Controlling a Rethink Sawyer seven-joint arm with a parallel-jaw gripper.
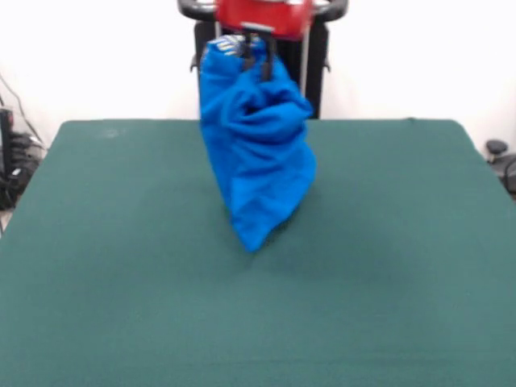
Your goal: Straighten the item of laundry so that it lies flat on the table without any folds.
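Note:
The item of laundry (256, 153), a bright blue shirt, hangs bunched and crumpled from my gripper (257, 58) near the top middle of the front view. The gripper's dark fingers are shut on the shirt's top edge, under the red arm. The cloth drapes down in heavy folds to a point that just meets or hovers over the dark green table (387, 266) near its middle. A sliver of white print shows at the shirt's top left; the rest of the print is hidden in the folds.
Dark cables and gear sit off the table's left edge (14, 161). A dark object sits past the right edge (498, 153). A white wall lies behind.

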